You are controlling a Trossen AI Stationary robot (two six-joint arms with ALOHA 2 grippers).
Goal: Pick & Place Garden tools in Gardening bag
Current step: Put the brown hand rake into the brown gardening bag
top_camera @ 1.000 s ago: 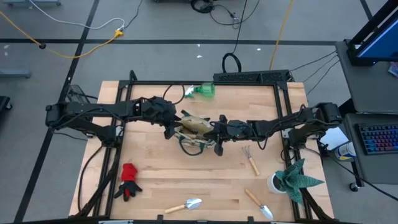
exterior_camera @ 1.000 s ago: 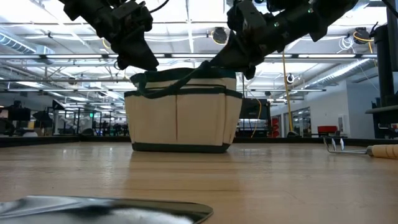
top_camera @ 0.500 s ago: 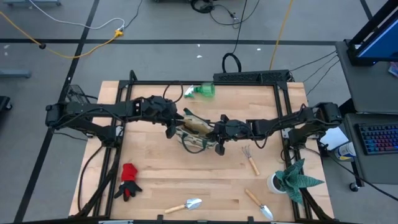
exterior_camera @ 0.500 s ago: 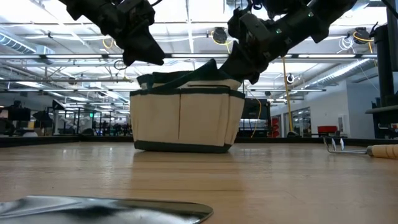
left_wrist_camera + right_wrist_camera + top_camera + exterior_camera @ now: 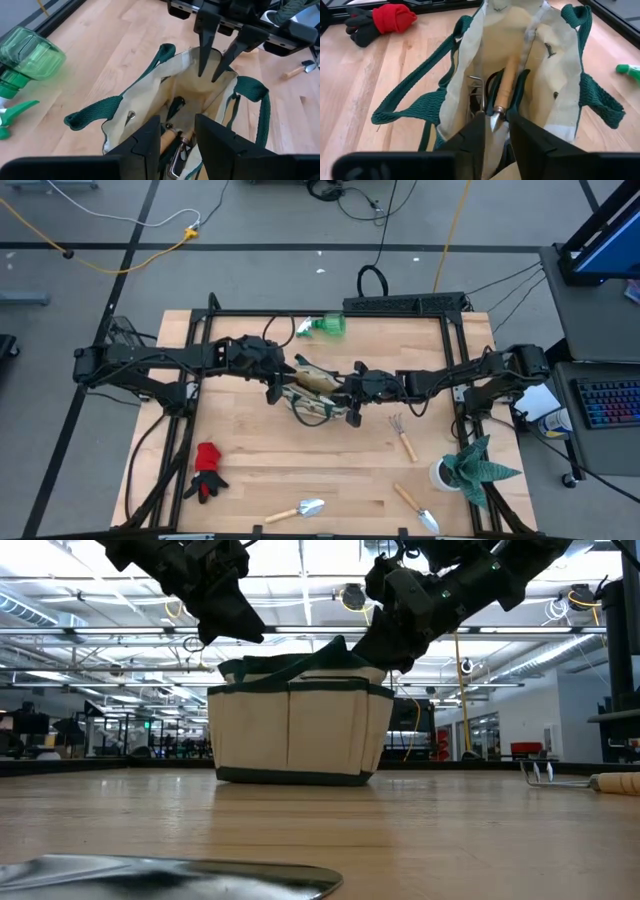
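Gardening bag (image 5: 312,392) is below your left gripper (image 5: 176,131), jaws parted over it; your right gripper (image 5: 494,124), jaws slightly apart, is empty at its rim, with wooden-handled tools already inside.

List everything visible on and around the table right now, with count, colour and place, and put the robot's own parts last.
Gardening bag: one, cream with green trim, table centre, upright and open.
Tools inside bag: several, some with wooden handles, lying down in the bag.
Spray bottle: one, green, far edge of the table.
Glove: one, red with dark fingers, near left.
Fork-rake: one, silver with wooden handle, right of bag.
Trowels: two, silver with wooden handles, near edge, one middle, one right.
Potted plant: one, green in white pot, near right corner.
Left pincer: dark, open, over the bag's mouth.
Right pincer: dark, open, over the bag's other end.
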